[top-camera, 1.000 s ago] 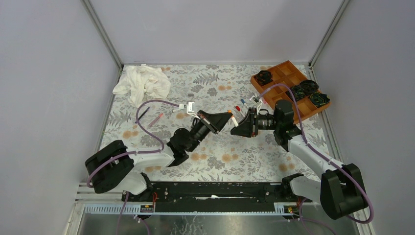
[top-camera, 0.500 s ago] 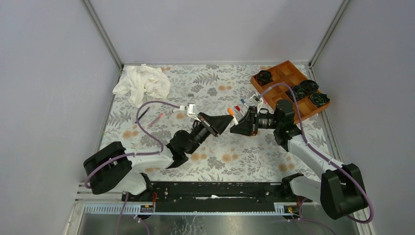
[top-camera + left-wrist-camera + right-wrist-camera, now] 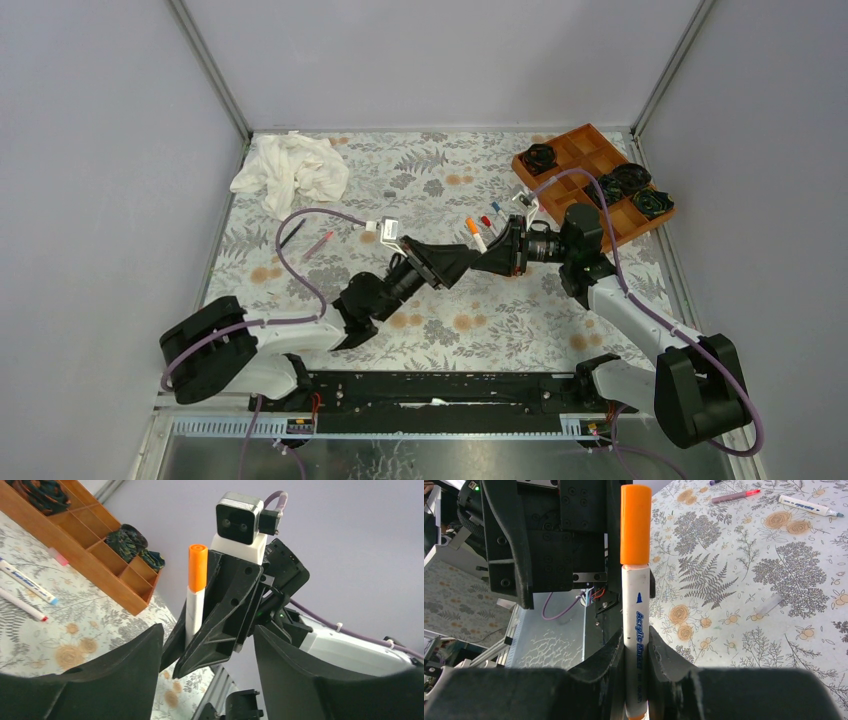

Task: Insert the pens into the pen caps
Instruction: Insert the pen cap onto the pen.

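A white pen (image 3: 635, 630) with an orange pen cap (image 3: 635, 525) fitted on its end stands upright between the fingers of my right gripper (image 3: 635, 636), which is shut on the barrel. From above, the capped pen (image 3: 474, 234) pokes up where the two grippers meet at mid-table. My left gripper (image 3: 207, 630) is open, its jaws wide apart on either side of the right gripper's tip, touching neither the orange cap (image 3: 198, 567) nor the barrel. Loose pens with blue (image 3: 27, 581) and red (image 3: 22, 605) tips lie on the cloth. Red (image 3: 486, 220) and blue (image 3: 495, 208) caps lie nearby.
A wooden compartment tray (image 3: 585, 150) holding black rosettes (image 3: 632, 180) sits at the back right. A crumpled white cloth (image 3: 292, 170) lies back left. A dark pen (image 3: 291, 232) and a pink pen (image 3: 318, 243) lie left of the left arm. A pink cap (image 3: 59, 557) rests by the tray.
My left gripper has opened and the orange cap stays on the pen. It has shifted slightly toward the right gripper. The right gripper has held still.
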Action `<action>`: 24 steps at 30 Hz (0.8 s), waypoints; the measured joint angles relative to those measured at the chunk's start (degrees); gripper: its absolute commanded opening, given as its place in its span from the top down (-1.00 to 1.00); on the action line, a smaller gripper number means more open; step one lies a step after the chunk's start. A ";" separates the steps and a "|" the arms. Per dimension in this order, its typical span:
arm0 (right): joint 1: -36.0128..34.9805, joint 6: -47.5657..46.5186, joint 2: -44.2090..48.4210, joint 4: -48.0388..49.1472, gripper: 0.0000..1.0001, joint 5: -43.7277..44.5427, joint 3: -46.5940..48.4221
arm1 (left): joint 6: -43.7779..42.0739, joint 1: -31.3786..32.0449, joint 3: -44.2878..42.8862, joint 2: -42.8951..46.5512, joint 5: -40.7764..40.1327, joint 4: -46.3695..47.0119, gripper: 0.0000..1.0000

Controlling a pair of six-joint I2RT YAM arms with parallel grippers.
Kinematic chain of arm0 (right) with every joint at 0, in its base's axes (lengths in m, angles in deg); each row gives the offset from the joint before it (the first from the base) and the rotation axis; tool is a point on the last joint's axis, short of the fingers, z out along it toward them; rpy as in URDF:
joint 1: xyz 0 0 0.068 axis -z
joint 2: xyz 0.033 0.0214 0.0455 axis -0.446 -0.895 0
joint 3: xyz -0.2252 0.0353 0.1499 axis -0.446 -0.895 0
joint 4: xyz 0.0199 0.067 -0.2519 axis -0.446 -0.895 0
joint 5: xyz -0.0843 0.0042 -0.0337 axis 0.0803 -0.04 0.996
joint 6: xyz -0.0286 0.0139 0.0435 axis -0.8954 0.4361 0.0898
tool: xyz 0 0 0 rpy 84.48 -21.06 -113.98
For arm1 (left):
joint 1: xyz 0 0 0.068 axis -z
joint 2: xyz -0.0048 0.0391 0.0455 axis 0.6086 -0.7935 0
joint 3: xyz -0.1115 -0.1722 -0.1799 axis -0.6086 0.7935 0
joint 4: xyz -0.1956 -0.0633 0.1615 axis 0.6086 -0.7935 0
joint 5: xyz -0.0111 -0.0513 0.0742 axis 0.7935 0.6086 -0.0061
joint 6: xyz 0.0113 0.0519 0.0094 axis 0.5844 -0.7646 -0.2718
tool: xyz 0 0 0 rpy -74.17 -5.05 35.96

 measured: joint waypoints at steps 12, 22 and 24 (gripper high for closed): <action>0.02 2.84 0.00 5.22 1.00 -3.13 -0.15 | -3.98 -7.26 2.10 7.10 6.86 -1.40 -0.87; -0.15 5.42 -0.11 8.33 1.00 -4.57 -0.76 | -1.18 -12.50 -5.46 -0.35 18.75 -0.74 -0.87; -0.15 5.60 -0.35 8.55 1.00 -4.57 -0.85 | -0.22 -12.72 -6.62 -2.01 20.22 -0.59 -0.84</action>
